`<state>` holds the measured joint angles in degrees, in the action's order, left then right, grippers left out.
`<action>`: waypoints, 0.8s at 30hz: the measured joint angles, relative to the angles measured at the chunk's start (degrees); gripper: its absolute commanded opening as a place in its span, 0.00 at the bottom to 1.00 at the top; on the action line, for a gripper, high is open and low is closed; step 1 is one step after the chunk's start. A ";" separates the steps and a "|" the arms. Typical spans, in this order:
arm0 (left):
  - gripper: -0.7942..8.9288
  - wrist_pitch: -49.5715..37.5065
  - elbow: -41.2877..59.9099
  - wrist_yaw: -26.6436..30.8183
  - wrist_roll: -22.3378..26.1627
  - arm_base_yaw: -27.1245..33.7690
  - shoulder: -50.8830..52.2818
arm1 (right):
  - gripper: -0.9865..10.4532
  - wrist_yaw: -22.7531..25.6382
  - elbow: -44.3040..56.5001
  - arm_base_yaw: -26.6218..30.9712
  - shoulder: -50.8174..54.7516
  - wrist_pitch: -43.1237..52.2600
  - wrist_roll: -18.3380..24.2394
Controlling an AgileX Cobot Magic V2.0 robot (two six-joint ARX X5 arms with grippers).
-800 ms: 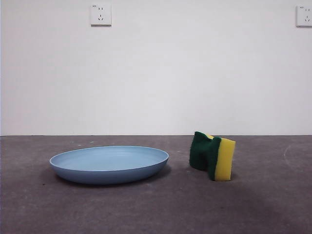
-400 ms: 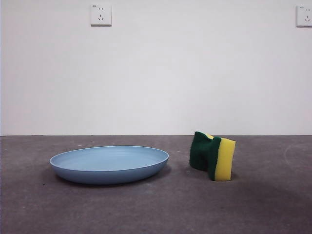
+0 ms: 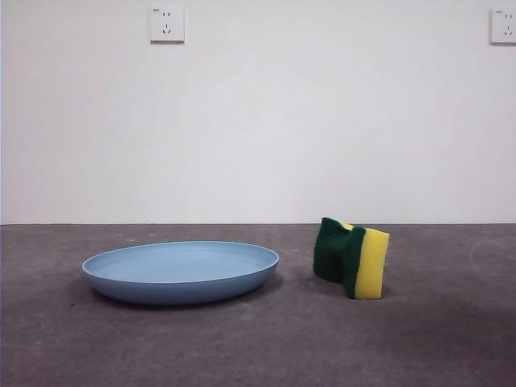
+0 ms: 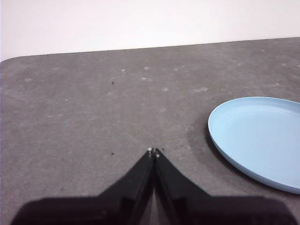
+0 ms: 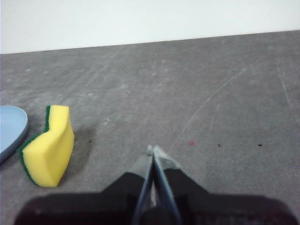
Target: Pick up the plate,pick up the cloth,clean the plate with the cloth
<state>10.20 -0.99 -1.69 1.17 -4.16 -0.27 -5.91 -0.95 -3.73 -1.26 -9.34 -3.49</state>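
Left gripper (image 4: 153,152): jaws pressed together, tips meeting, nothing held. It sits above bare grey tabletop (image 4: 84,108), with the light blue plate (image 4: 262,138) off to one side and apart from the tips.

Right gripper (image 5: 153,150): jaws likewise closed to a thin seam, empty. The sponge (image 5: 49,145) stands near it but not touching, yellow foam facing this camera, green scouring layer on the far face. A sliver of the plate's rim shows just beyond the sponge.

Front view: neither arm visible. Plate (image 3: 181,271) rests flat on the table, hollow side up, nothing in it. Sponge (image 3: 351,258) stands on edge beside it with a clear gap between, green face toward the plate, yellow toward the other side. White wall behind, with two sockets (image 3: 166,24) high up.

Judgement: no step begun; both things untouched.

Risks from here:
- Plate lies low and flat, rim thin and sloped. A jaw coming down on the rim could skid the plate across the table instead of gripping it, or tip it.
- Both jaw pairs must spread before any approach; descending closed would merely push things.
- Sponge stands on a narrow edge and looks light; a glancing touch may topple it, possibly against the plate.
- Foam squashes, so a shallow pinch could slip during wiping.
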 measured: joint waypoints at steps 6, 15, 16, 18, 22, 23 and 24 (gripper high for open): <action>0.08 0.00 0.00 0.00 0.15 0.00 0.00 | 0.09 -0.04 0.00 0.00 -0.68 0.00 -2.14; 0.08 0.00 0.00 0.00 0.17 0.00 0.00 | 0.09 0.07 0.00 -0.02 -0.74 -0.02 -2.82; 0.08 0.00 0.00 -0.02 0.17 0.00 0.00 | 0.09 0.07 0.00 -0.02 -0.74 0.00 -2.82; 0.08 0.00 0.00 -0.02 0.20 0.00 0.00 | 0.09 0.07 0.00 -0.02 -0.74 0.00 -2.86; 0.08 0.00 0.00 0.00 0.28 0.00 0.00 | 0.09 0.07 0.00 -0.02 -0.74 0.00 -2.99; 0.08 0.00 0.00 -0.02 0.31 0.00 0.00 | 0.09 0.07 0.00 -0.02 -0.74 0.00 -2.99; 0.08 0.00 0.00 0.00 0.31 0.00 0.00 | 0.09 0.07 0.00 0.00 -0.74 0.00 -2.99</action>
<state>10.20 -0.99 -1.69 1.48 -4.16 -0.27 -5.85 -0.95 -3.73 -2.00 -9.34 -6.48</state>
